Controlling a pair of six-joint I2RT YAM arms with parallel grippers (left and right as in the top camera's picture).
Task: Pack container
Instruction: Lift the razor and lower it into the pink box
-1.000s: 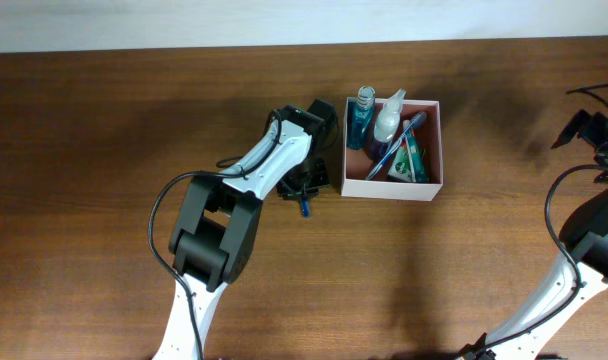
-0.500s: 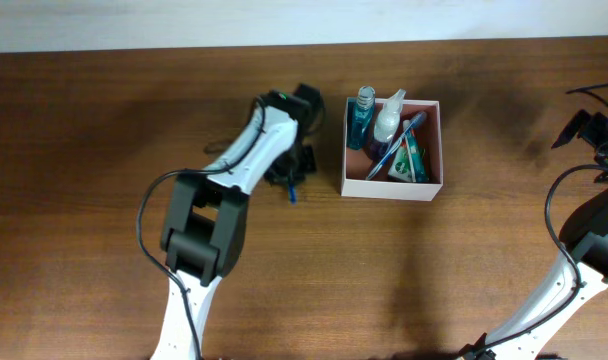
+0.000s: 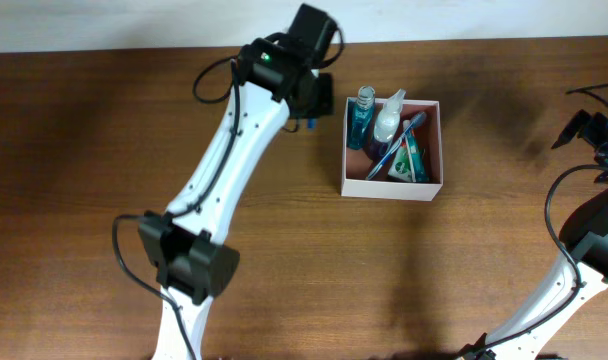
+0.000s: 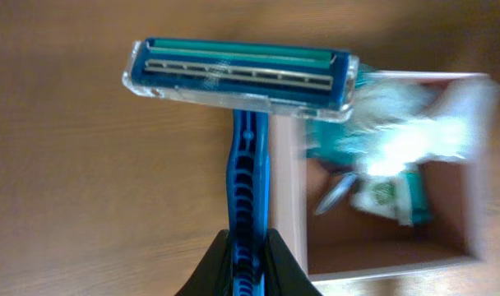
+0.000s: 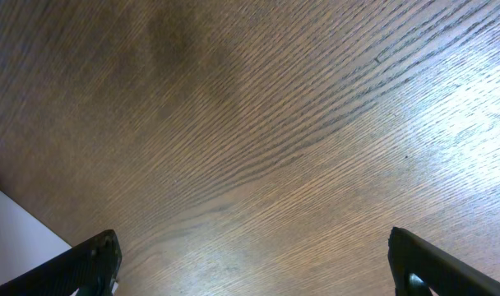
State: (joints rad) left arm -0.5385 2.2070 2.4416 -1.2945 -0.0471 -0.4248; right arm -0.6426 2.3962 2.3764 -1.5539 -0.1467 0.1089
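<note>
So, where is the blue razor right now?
In the overhead view the razor is held by the left gripper, just left of the container.

Blue razor [image 4: 248,164], teal-edged head; white container [image 3: 392,187], pinkish inside; brown wood-grain table [image 5: 275,123].

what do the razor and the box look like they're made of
The razor: glossy blue moulded plastic, going by the ribbed handle; its head seems to have a clear plastic cover over thin silvery strips, probably metal blades. The container: thin, matte white walls with a pinkish-brown inside, likely cardboard, though thin plastic can't be ruled out.
</note>
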